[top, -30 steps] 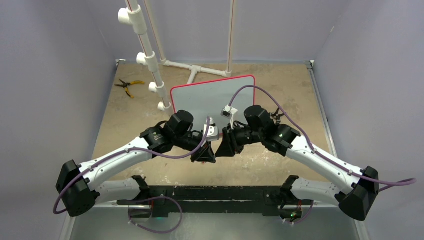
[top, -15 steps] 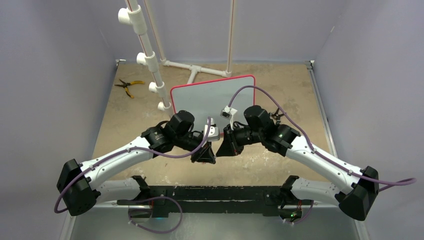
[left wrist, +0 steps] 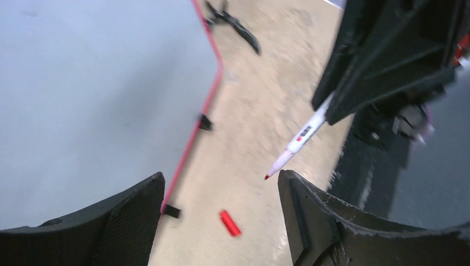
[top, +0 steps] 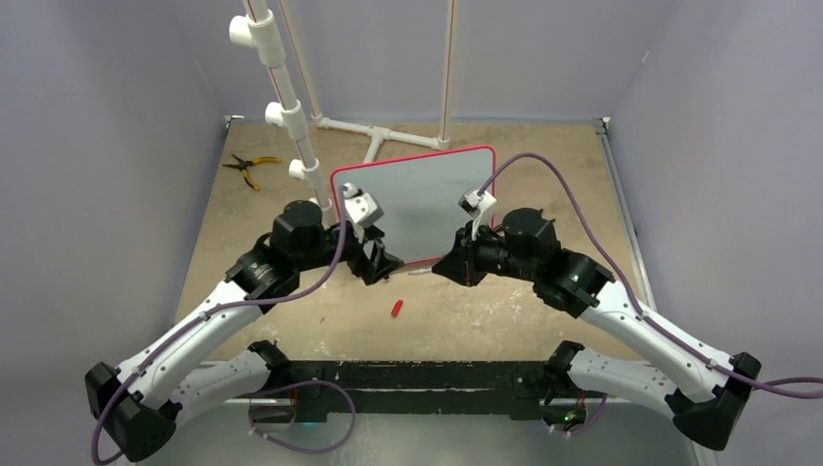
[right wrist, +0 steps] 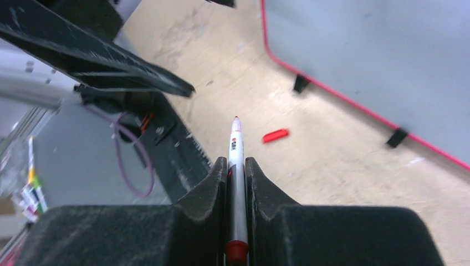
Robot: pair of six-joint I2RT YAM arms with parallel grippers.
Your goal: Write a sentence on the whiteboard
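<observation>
While the right end effector (right wrist: 236,162) is clamping the marker (right wrist: 235,144) between nearly closed fingers, the barrel is running straight out along the fingers' own line. The bare red tip is leading, with no cap on it. That tip is pointing along the desk (top: 543,165) toward the left arm (top: 223,301), not at the whiteboard (top: 417,194). In the right wrist view the board's red-framed corner is sitting off to the upper right of the tip, apart from it.

From above, the marker's long axis is lying roughly along the board's near edge. So I am judging that the coming move is turning on one thing: the wrist is needing to swing the tip away from the robot and onto the white face, which is lying just beyond the right end effector and a little to its left. The board's own long side is running left to right across the desk, and it is resting on two small black feet (right wrist: 300,83) at that near edge. No red lettering is showing on the parts of the face in view, so the sentence is looking not yet begun.

The left end effector (left wrist: 220,177) is hanging wide open with nothing between its fingers, just beside the board's near left corner. Both arms are sitting close to the board, but only the right one is carrying the writing tool. The red cap (top: 395,309) is lying loose on the desk between the two end effectors, nearer the robot than the board and apart from both.
</observation>
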